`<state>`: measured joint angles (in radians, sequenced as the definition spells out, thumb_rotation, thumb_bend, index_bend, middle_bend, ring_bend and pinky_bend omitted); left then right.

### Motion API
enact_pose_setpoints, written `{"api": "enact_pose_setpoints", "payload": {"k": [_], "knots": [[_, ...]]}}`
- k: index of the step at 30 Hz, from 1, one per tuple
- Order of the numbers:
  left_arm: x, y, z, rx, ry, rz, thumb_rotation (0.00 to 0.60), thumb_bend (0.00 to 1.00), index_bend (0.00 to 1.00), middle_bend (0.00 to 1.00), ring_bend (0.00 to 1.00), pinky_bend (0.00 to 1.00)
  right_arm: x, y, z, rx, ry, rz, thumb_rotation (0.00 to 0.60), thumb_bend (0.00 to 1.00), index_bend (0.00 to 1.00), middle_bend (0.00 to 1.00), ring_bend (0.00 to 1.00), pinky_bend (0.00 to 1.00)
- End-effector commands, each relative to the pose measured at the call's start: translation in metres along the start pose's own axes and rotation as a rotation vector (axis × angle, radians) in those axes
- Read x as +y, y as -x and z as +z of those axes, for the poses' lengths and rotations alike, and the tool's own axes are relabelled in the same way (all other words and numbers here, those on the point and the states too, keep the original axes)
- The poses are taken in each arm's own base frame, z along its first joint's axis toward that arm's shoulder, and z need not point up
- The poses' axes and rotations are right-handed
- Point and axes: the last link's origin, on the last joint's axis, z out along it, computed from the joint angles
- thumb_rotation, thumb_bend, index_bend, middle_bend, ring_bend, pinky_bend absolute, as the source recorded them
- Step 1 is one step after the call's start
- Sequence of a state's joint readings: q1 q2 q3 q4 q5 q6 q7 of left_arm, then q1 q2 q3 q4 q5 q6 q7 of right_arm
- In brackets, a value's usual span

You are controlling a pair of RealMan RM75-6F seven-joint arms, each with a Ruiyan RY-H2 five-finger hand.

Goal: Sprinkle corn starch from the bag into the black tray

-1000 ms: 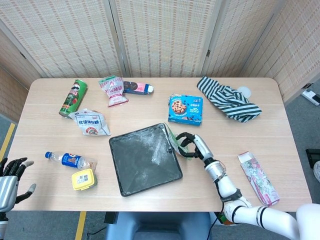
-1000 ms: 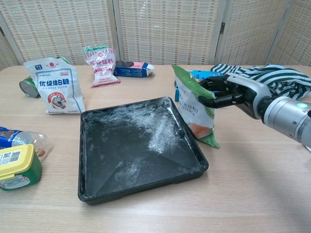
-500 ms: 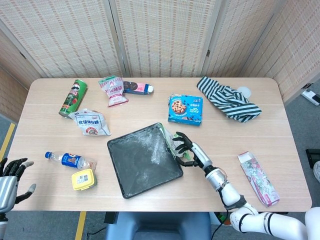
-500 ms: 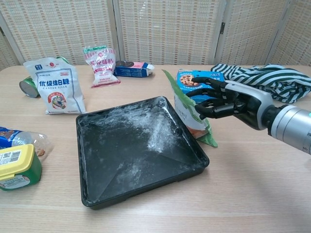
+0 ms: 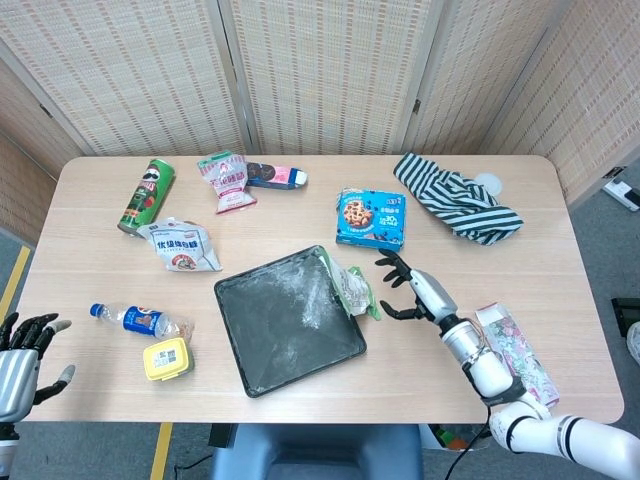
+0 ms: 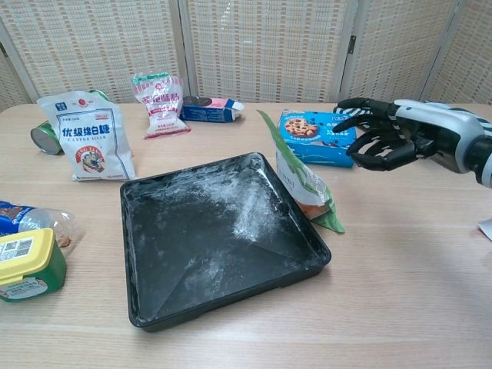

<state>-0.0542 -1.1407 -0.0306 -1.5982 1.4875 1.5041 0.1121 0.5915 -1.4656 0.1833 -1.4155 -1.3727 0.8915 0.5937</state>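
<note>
Since the earlier frame the right hand (image 6: 388, 142) had let go of the bag (image 6: 304, 178) and drawn off rightward, fingers spread and holding nothing. At far left the left hand (image 5: 22, 358) hung off the pale wooden bench (image 5: 300, 215), fingers apart and empty. Mid-bench sat the powder-dusted tray (image 6: 219, 234), the bag leaning against its right rim. Woven screens (image 5: 330, 70) stood behind.

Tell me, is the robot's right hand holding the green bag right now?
No, the right hand hangs open beside the green bag, which leans against the black tray untouched.
</note>
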Motion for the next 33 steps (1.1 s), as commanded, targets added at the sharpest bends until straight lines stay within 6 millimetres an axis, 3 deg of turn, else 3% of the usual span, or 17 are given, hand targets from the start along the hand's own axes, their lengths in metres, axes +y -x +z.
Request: {"api": "enact_pose_setpoints", "payload": {"k": [1,7,16,21,33], "knots": [[0.001,-0.001,0.000,0.000,0.001,0.001,0.600,0.33,0.28,0.22,0.18,0.07,0.004,-0.020,0.014,-0.048,0.039,-0.125,0.600,0.31,0.05,0.23,0.27,0.32],[0.007,-0.001,-0.001,-0.004,0.005,0.004,0.600,0.33,0.28,0.21,0.19,0.07,0.007,-0.025,0.039,-0.128,0.060,-0.266,0.600,0.19,0.05,0.21,0.26,0.29],[0.011,-0.007,-0.003,-0.001,-0.002,0.019,0.600,0.33,0.28,0.21,0.19,0.07,0.011,-0.005,0.066,-0.249,0.065,-0.351,0.600,0.05,0.04,0.13,0.16,0.13],[0.014,-0.006,-0.003,-0.010,-0.004,0.023,0.600,0.33,0.30,0.21,0.19,0.07,0.012,0.004,0.073,-0.308,0.054,-0.353,0.600,0.04,0.03,0.09,0.11,0.08],[0.017,-0.006,-0.002,-0.013,-0.002,0.023,0.600,0.33,0.30,0.21,0.19,0.07,0.017,0.013,0.101,-0.356,0.053,-0.400,0.600,0.04,0.05,0.09,0.10,0.08]]}}
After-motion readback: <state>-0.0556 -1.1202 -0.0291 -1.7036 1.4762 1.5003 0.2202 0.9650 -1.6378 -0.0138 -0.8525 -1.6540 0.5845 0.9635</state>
